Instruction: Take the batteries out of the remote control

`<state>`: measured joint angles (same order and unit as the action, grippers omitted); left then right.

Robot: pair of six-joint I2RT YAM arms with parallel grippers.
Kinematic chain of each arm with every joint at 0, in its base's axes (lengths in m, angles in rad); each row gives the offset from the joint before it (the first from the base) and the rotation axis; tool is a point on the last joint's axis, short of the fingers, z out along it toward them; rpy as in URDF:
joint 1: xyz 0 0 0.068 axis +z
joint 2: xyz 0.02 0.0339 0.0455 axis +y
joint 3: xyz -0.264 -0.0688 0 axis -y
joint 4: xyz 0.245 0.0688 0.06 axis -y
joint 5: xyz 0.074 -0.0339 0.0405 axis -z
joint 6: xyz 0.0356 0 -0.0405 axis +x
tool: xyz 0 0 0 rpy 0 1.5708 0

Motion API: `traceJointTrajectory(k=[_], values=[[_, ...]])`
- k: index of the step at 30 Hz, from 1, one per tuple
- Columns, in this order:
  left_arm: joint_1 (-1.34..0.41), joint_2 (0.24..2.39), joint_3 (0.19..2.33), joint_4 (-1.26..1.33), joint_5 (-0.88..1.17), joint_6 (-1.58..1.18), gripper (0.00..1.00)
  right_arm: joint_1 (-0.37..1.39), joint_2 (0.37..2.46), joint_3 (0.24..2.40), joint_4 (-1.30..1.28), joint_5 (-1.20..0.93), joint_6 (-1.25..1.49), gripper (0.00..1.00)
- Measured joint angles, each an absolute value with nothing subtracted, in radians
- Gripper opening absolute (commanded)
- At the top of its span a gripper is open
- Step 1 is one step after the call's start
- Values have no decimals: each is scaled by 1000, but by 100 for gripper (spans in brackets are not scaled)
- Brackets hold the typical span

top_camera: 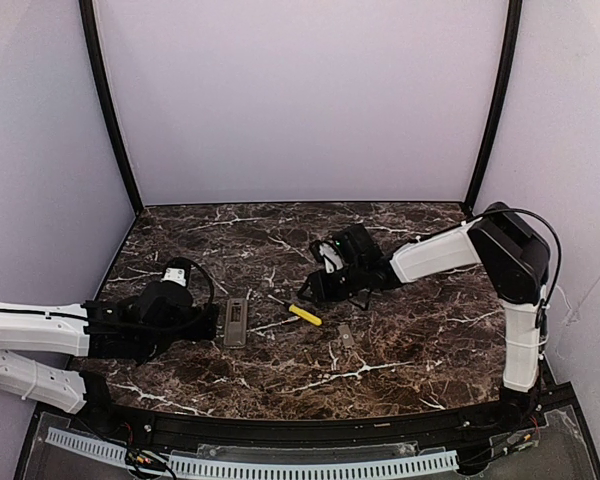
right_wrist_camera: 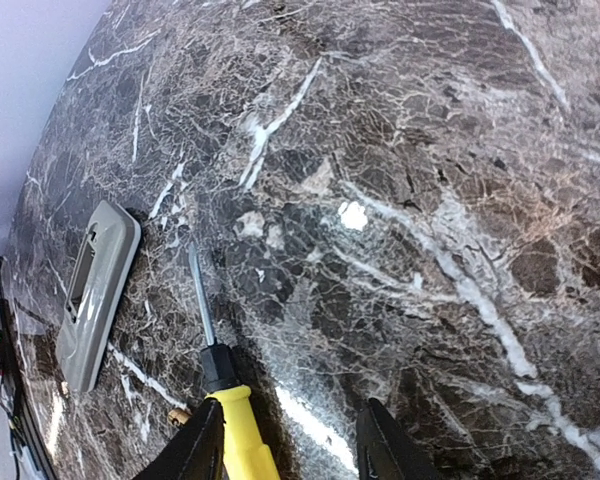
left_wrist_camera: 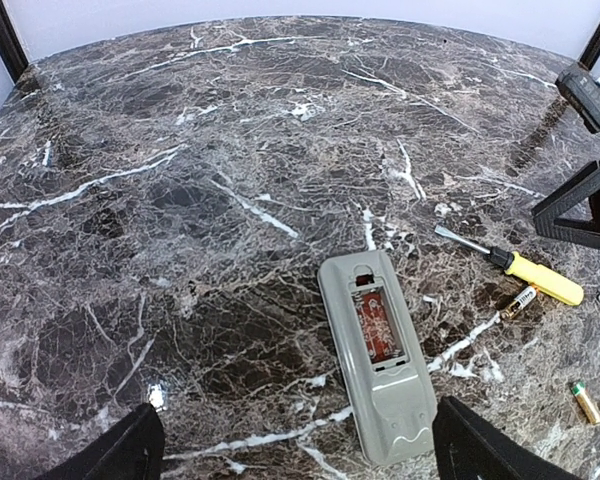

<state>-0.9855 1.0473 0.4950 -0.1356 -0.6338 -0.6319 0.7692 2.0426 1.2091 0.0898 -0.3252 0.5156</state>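
Note:
The grey remote control (left_wrist_camera: 380,355) lies back-up on the marble, its battery bay open and showing only a red board. Two small batteries lie loose to its right, one (left_wrist_camera: 517,301) beside the screwdriver and one (left_wrist_camera: 584,401) nearer the table's front. My left gripper (left_wrist_camera: 300,465) is open, and the remote lies beyond and below its raised fingers (left_wrist_camera: 475,450). My right gripper (right_wrist_camera: 290,450) is open just above the table. The yellow-handled screwdriver (right_wrist_camera: 235,430) lies on the marble against its left finger. The remote (top_camera: 236,322) and the screwdriver (top_camera: 302,313) also show from above.
A small flat grey cover (top_camera: 346,337) lies right of the screwdriver. The right arm's black gripper (left_wrist_camera: 590,200) shows at the right edge of the left wrist view. Purple walls close the table on three sides.

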Motion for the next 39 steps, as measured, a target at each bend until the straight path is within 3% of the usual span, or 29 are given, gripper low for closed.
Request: traceJointTrajectory(k=[5,7,8,9,16,22,30,39], values=[[-986,1046,502,-139,-641,-606,94,769,1998,1237,35,-297,488,63],[-986,1042,516,-141,-651,-587,94,769,1963,1256,6,-280,469,78],[-986,1038,527,-146,-658,-575,94,769,1940,1266,-10,-268,459,92],[-986,1033,539,-151,-671,-557,95,769,1916,1274,-23,-254,449,98],[-954,974,617,-139,-796,-342,99,746,1700,1295,-115,-131,360,99],[-819,888,615,-43,-840,-120,99,672,1467,1217,-130,15,275,98],[-564,865,507,171,-772,48,99,566,1259,1006,-137,212,177,99],[-346,990,361,437,-639,136,99,440,1068,708,-9,338,107,99]])
